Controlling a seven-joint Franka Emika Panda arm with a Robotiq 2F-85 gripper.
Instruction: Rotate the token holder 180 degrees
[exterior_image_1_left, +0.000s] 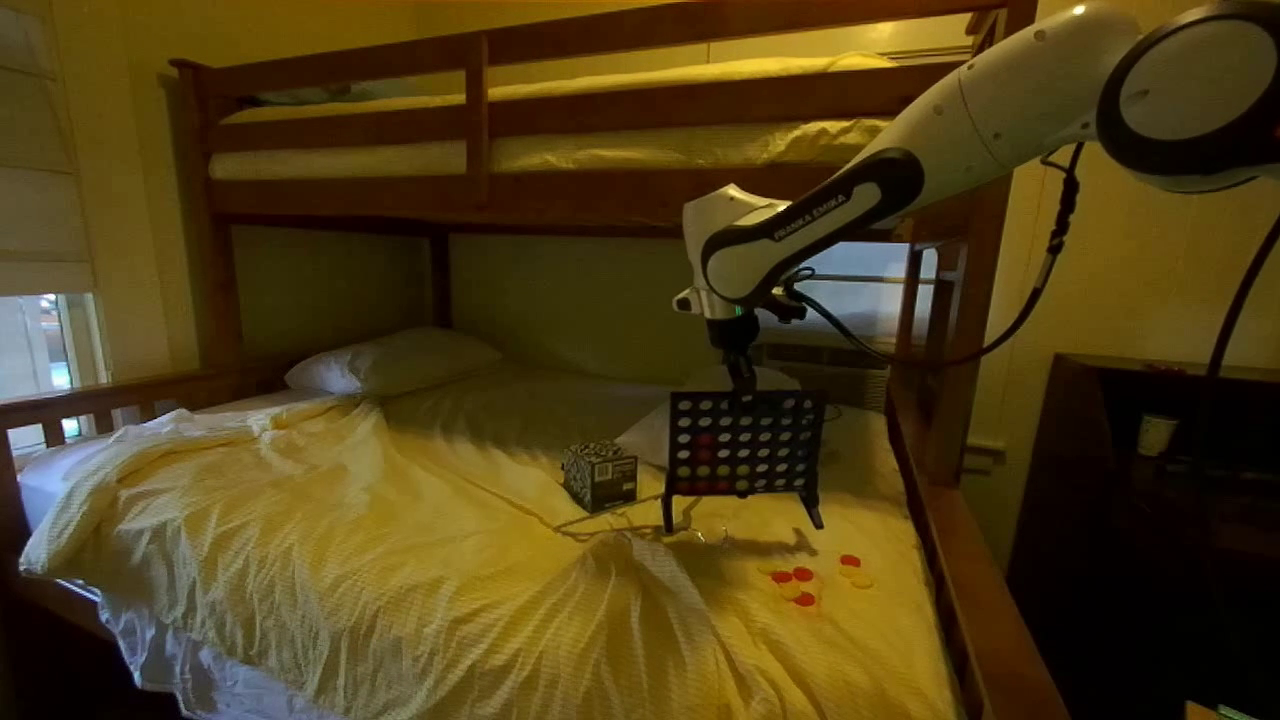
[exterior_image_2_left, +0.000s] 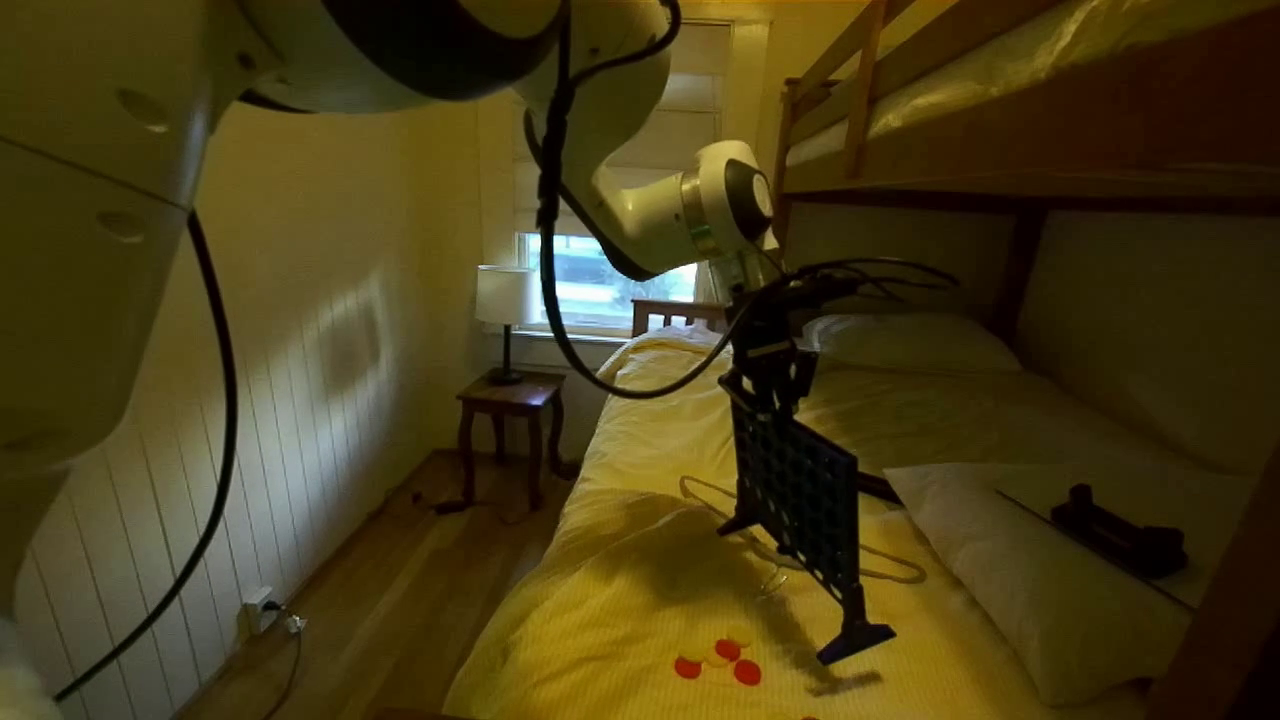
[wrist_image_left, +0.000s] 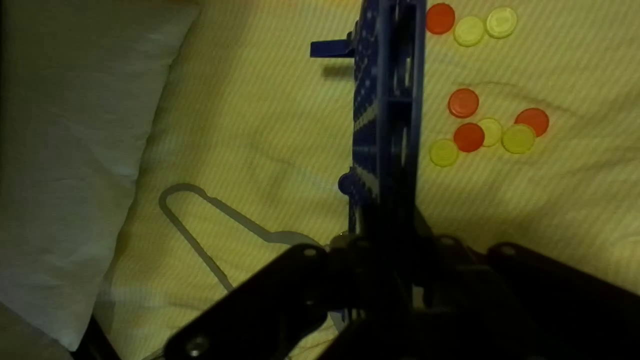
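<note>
Above the yellow bedspread (exterior_image_1_left: 450, 560) of a lower bunk (exterior_image_1_left: 985, 600), a Robotiq gripper (exterior_image_1_left: 742, 392) held a dark blue Connect Four-style token holder (exterior_image_1_left: 752, 462) off the cloth, jaws closed on its top edge near the middle. Likely light, stiff plastic and somewhat slick, it seemed best pinched there, though red discs (exterior_image_1_left: 703, 440) in its slots could have tugged it off balance.

Token holder (wrist_image_left: 384, 115): deep blue in wrist view, near-black in both exterior views; grid of round holes. Tokens (wrist_image_left: 469, 137): red, yellow. Bedspread (exterior_image_1_left: 300, 520): yellow, finely striped. Box (exterior_image_1_left: 603, 478): dark, pale mottling. Hanger (wrist_image_left: 282, 237): grey in wrist view. Gripper (exterior_image_1_left: 743, 393): black. Arm (exterior_image_1_left: 1020, 90): white, black trim.
</note>
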